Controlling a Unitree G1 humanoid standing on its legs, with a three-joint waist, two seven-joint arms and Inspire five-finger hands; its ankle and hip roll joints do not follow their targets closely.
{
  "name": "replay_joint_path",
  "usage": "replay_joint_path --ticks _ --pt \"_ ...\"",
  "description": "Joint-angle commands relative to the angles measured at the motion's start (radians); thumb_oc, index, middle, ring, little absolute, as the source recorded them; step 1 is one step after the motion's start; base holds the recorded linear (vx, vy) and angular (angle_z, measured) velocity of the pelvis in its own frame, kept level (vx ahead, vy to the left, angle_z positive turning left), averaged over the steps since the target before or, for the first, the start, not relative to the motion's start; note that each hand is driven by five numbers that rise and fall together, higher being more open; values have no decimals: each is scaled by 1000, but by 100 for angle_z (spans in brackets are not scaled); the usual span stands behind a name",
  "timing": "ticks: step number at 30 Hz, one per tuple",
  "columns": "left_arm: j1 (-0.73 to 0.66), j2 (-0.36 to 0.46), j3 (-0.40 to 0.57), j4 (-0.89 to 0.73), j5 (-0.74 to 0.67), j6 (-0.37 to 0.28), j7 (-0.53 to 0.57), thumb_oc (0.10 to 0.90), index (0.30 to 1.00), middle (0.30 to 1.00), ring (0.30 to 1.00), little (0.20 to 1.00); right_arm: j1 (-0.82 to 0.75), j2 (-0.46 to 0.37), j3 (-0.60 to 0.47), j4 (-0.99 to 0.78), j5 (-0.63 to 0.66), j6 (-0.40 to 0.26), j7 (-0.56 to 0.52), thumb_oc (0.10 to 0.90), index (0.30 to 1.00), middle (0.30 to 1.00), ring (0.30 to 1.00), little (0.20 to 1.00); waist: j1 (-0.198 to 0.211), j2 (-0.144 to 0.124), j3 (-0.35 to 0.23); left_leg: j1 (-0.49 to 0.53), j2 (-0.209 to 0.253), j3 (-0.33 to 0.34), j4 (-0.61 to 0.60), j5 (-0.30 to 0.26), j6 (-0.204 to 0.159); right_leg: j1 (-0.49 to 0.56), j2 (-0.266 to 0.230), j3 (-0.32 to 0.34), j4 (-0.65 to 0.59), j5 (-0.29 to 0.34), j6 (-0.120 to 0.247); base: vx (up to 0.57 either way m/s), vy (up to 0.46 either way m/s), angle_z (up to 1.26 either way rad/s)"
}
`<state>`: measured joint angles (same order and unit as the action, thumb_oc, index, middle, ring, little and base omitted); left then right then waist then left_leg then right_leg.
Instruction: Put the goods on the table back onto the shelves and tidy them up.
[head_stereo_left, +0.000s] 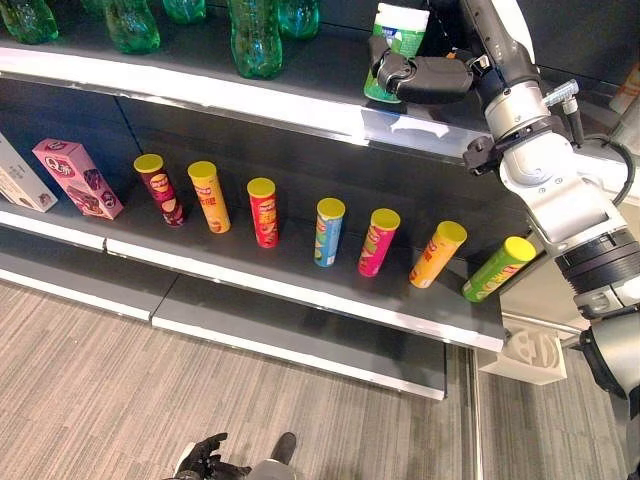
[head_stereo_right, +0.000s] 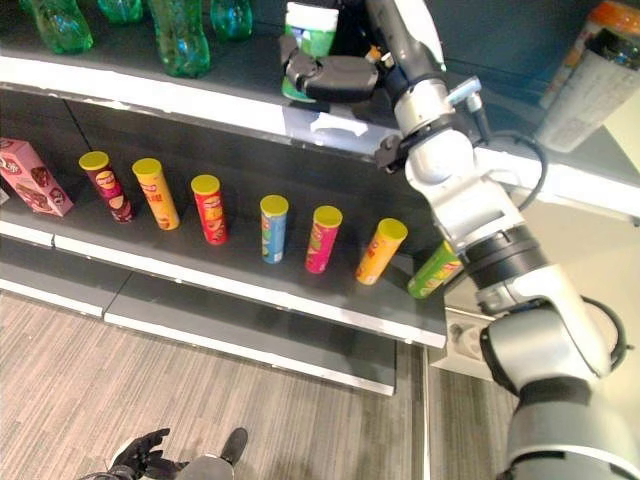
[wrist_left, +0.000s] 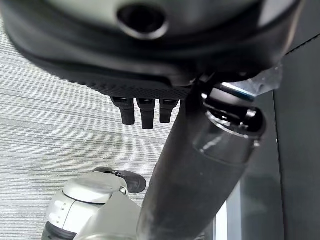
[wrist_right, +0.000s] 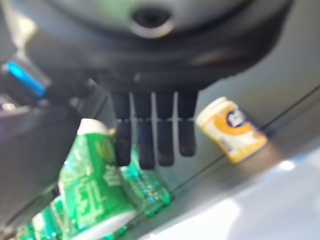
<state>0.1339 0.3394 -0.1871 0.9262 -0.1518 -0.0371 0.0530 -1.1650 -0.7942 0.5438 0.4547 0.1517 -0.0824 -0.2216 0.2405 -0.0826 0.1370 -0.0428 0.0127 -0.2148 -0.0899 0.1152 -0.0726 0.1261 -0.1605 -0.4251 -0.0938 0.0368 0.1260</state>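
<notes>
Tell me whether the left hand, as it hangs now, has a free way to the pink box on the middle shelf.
Probably yes, from here. The left hand hangs low above the floor, while the pink box sits higher on the middle shelf. Nothing stands between them, but the arm would have to lift well up.

Little print can be made out on any of the goods. The pink box shows a large "Q", but the labels on the chip cans (head_stereo_left: 263, 211), the green-and-white tub (head_stereo_left: 396, 50) and the yellow tub (wrist_right: 231, 129) show only patches of colour and shapes too small or blurred to read.
</notes>
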Motion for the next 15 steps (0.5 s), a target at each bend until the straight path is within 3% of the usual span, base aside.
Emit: replay_joint_path --ticks 1,15 --pt "-43 63 -60 6 26 -30 18 800 900 900 900 900 -150 -3 -21 50 -60 -23 -107 400 300 300 300 300 18 -18 -77 66 53 95 3 -124 -41 18 -62 -29 9 -3 71 0 0 0" --pt "-43 62 -59 -6 23 -33 35 800 900 900 900 900 -130 51 -43 134 -121 7 -143 400 300 300 300 300 10 -15 -73 75 57 108 3 -132 -36 18 -62 -22 9 -3 70 1 0 -1"
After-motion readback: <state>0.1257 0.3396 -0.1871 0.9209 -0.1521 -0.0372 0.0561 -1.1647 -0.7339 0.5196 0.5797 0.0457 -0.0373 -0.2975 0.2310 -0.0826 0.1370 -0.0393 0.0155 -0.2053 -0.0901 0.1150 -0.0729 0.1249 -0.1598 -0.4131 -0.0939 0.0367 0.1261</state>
